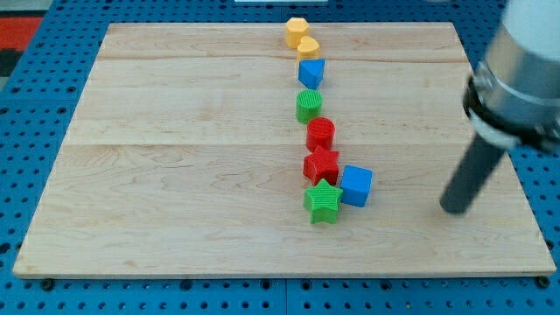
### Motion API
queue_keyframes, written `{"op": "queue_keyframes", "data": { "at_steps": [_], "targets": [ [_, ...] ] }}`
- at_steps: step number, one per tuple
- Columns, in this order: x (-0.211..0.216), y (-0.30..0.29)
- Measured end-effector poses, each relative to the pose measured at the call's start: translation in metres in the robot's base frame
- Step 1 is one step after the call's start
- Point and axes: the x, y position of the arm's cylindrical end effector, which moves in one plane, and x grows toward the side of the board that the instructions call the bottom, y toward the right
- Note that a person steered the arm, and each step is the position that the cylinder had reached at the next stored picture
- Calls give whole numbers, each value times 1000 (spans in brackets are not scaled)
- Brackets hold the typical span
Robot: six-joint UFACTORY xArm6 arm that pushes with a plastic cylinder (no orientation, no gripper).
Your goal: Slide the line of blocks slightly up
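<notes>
Several blocks form a near-vertical line at the board's middle right. From the view's top: a yellow hexagon (296, 31), a yellow heart-like block (308, 47), a blue triangular block (311, 73), a green cylinder (308, 106), a red cylinder (320, 134), a red star (321, 166) and a green star (324, 202). A blue cube (356, 185) touches the line's lower end on the right. My tip (454, 208) is low over the board to the right of the blue cube, well apart from all blocks.
The wooden board (175, 175) lies on a blue pegboard surface (35, 87). The arm's grey body (525, 61) reaches in from the view's upper right, above the board's right edge.
</notes>
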Motion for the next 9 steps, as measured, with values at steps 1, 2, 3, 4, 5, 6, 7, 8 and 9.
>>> {"op": "queue_keyframes", "data": {
  "at_steps": [1,2,3,4,5,6,7,8,9],
  "targets": [
    [51,-13],
    [51,-79],
    [51,-159],
    [32,-156],
    [13,-138],
    [-11,-141],
    [-41,-141],
    [-58,-141],
    [-72,-141]
  ]
}}
